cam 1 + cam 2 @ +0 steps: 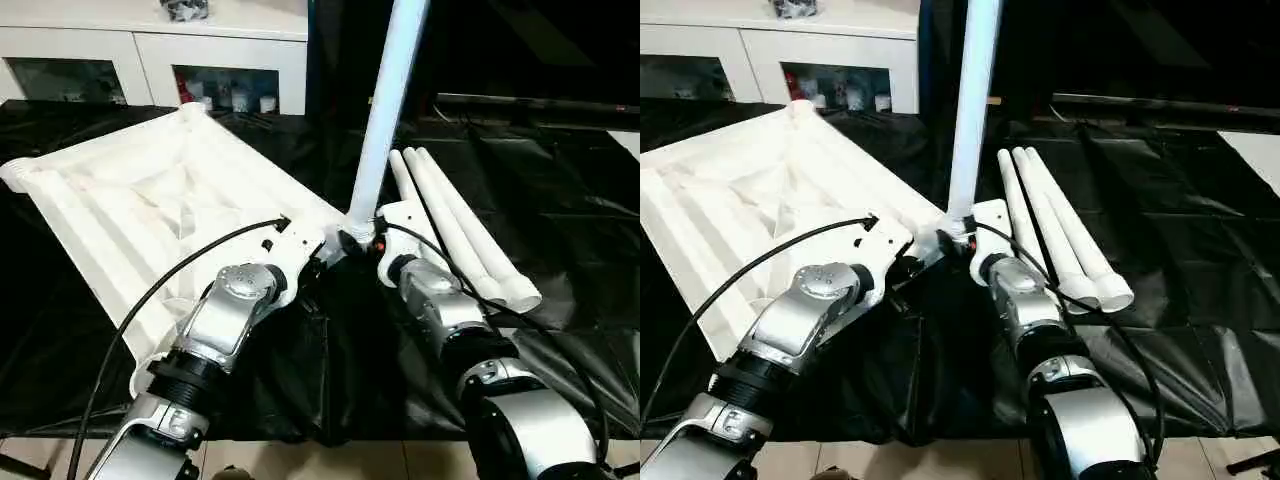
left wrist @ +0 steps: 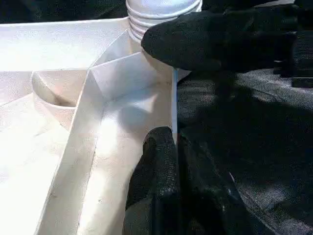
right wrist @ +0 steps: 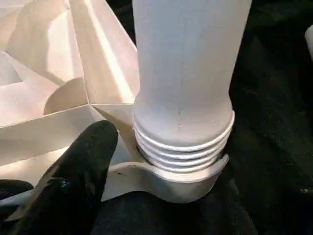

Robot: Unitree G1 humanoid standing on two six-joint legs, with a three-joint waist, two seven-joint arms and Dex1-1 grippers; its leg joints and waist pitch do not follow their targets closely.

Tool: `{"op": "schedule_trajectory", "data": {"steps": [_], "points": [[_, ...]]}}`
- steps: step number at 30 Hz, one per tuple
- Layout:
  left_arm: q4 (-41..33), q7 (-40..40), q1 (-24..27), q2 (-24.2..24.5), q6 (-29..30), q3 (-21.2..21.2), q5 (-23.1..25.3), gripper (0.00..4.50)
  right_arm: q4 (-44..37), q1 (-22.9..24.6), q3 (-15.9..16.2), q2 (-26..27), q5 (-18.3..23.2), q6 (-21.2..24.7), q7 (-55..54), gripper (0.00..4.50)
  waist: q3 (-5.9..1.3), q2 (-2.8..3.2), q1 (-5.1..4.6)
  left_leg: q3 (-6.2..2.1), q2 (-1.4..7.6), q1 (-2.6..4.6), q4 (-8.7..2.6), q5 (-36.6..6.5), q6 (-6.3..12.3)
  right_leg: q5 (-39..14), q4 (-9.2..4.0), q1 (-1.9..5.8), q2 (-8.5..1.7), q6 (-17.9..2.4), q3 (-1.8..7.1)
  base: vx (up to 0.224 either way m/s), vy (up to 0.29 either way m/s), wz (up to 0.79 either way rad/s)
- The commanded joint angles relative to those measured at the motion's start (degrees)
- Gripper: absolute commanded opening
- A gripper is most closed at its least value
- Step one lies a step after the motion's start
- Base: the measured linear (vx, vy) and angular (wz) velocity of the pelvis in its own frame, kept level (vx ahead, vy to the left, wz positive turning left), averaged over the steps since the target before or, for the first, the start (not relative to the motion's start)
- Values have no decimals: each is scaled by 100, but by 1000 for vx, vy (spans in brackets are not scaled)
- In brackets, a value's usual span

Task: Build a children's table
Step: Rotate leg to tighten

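Near the tabletop's (image 1: 560,200) front edge, mid-way along: the upturned panel (image 1: 130,200) is lying across the left half, one corner pointing at the robot.
- Leg (image 1: 385,110) is standing upright in the right-hand corner's socket (image 3: 195,178). Threads (image 3: 183,152) are showing above the rim, so I judge it only part-seated.
- Left end effector (image 2: 173,139) is pinching shut on the panel's thin edge wall beside the socket.
- Right end effector (image 1: 368,245) is sitting open at the leg's base, its visible finger (image 3: 83,161) off the tube, holding nothing.
- Doing it well: grip low, keep the leg plumb, and turn until the threads are sinking out of sight, with the left end effector bracing the panel.
- Three spare legs (image 1: 460,240) are lying side by side right of the socket.
- Cabinet (image 1: 230,45) beyond the far edge is holding small items I cannot identify.
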Motion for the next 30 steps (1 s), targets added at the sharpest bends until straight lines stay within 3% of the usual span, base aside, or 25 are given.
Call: {"op": "schedule_trajectory", "data": {"steps": [1,2,4,5,7,8,9,10,13,17,22,24,27,28,29,30], "points": [[5,208,-142,-214,-448,98,-122,44,-94,83,33,-71,-96,-45,-106,381,-414,13,21,32,17,-21,-324,-672,182,-518,-403,363,-362,-998,314,0,0,0],[104,316,-187,-274,-529,204,-168,55,-270,182,23,-134,-92,-23,-99,381,-423,35,38,35,27,10,-321,-722,183,-514,-407,347,-372,-1009,320,0,0,0],[124,468,-243,-353,-728,349,-224,67,-686,433,36,-226,-73,38,0,381,-421,43,62,30,36,-4,-316,-692,195,-253,-382,361,-360,-1036,326,0,0,0],[124,468,-243,-353,-728,349,-224,77,-686,433,36,-226,-73,38,0,381,-426,18,70,25,37,-11,-314,-681,207,-175,-370,372,-355,-1017,320,0,0,0],[82,758,-277,-302,-937,446,-117,90,-944,595,51,-255,-106,60,-38,381,-418,70,69,19,29,-11,-318,-773,197,-268,-389,363,-354,-1001,313,0,0,0],[5,908,-298,-208,-988,587,-98,90,-1121,694,50,-270,-119,94,-105,381,-411,31,47,14,25,-24,-329,-851,171,-392,-402,383,-352,-956,307,0,0,0],[-20,939,-300,-179,-990,628,-98,90,-1164,718,49,-272,-124,105,-130,381,-410,69,52,6,21,-21,-332,-882,150,-474,-408,383,-353,-926,304,0,0,0],[-70,977,-301,-126,-978,706,-111,90,-1234,755,46,-275,-131,124,-176,381,-408,42,22,4,20,-27,-337,-928,117,-601,-419,386,-353,-862,301,0,0,0],[-487,1206,-159,404,-626,1067,89,90,-1677,963,90,-278,-165,323,-263,381,-407,70,-13,-4,19,-14,-340,-953,83,-783,-439,365,-347,-781,300,0,0,0],[-943,1377,95,986,-290,1367,401,90,-2271,1243,221,-281,-138,772,-66,381,-402,85,-60,-10,25,-4,-349,-871,108,-547,-401,346,-314,-813,302,0,0,0],[-1613,1431,689,1800,554,1850,741,90,-2752,1490,582,-348,-282,1347,232,381,-381,75,-25,-1,34,22,-363,-943,75,-584,-391,315,-314,-911,308,0,0,0],[-1715,1481,840,1986,726,1847,898,90,-2761,1464,640,-326,-287,1467,270,381,-353,45,-18,2,31,27,-386,-1105,57,-919,-437,306,-326,-844,312,0,0,0],[-1798,1537,926,2105,834,1795,1032,90,-2865,1468,691,-326,-320,1672,230,381,-338,70,11,-3,44,78,-404,-1328,-3,-1225,-483,246,-331,-781,325,0,0,0],[-1817,1593,979,2116,975,1860,1049,90,-2839,1428,733,-330,-409,1768,135,381,-333,31,32,-2,53,90,-412,-1372,-41,-1243,-485,237,-330,-780,325,0,0,0],[-1810,1630,1033,2156,1061,1878,1090,90,-2838,1403,759,-333,-465,1901,59,381,-330,49,41,-19,54,68,-424,-1371,-79,-1229,-465,255,-336,-776,326,0,0,0],[-1777,1663,1110,2220,1195,1902,1135,73,-2792,1345,770,-339,-570,2036,-125,381,-325,25,34,-13,44,60,-428,-1381,-79,-1269,-480,252,-328,-747,327,0,0,0]]}}
